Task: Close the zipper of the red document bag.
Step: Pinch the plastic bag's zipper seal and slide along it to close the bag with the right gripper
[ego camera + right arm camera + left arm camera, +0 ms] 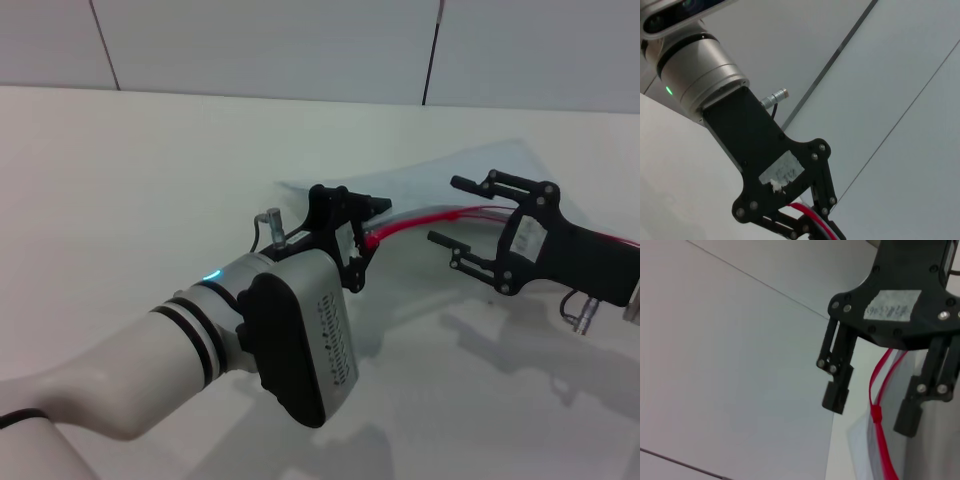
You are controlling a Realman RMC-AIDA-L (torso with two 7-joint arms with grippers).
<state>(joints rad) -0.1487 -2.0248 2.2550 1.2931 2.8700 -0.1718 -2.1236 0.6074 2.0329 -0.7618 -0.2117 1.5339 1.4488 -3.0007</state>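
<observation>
Red zipper (420, 226) pinched by left gripper (365, 225); right gripper (462, 225) gapes, white label unreadable.

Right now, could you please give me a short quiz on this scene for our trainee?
1. True or false: the right end effector is shut.
2. Which one grips the bag? A: left end effector. B: right end effector.
3. Fill in: the zipper is coloured ____.
Key: 1 false; 2 A; 3 red.
</observation>
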